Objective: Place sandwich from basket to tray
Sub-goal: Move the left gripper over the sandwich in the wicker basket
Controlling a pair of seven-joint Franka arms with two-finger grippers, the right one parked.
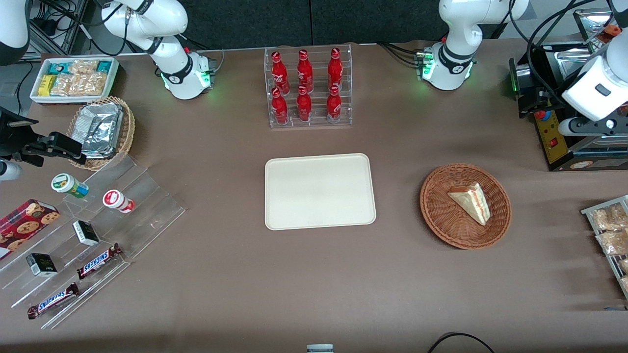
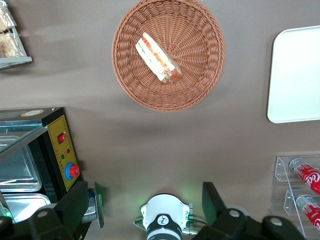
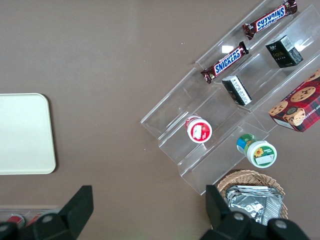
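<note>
The sandwich (image 1: 472,201) (image 2: 157,58), a pale bread wedge with red and orange filling, lies in the round reddish-brown wicker basket (image 1: 441,230) (image 2: 200,85). The cream tray (image 1: 319,191) (image 2: 297,75) (image 3: 22,132) lies flat at the table's middle, beside the basket toward the parked arm's end, with nothing on it. My left gripper (image 1: 588,126) (image 2: 144,202) hangs high above the table at the working arm's end, farther from the front camera than the basket. Its fingers (image 2: 75,200) stand wide open and hold nothing.
A black machine with a yellow panel (image 1: 549,132) (image 2: 62,150) stands close by the gripper. A rack of red bottles (image 1: 309,88) is farther back than the tray. A wire rack of snack packets (image 1: 608,230) sits beside the basket. Acrylic steps with snacks (image 1: 88,230) and a foil-packet basket (image 1: 100,130) lie toward the parked arm's end.
</note>
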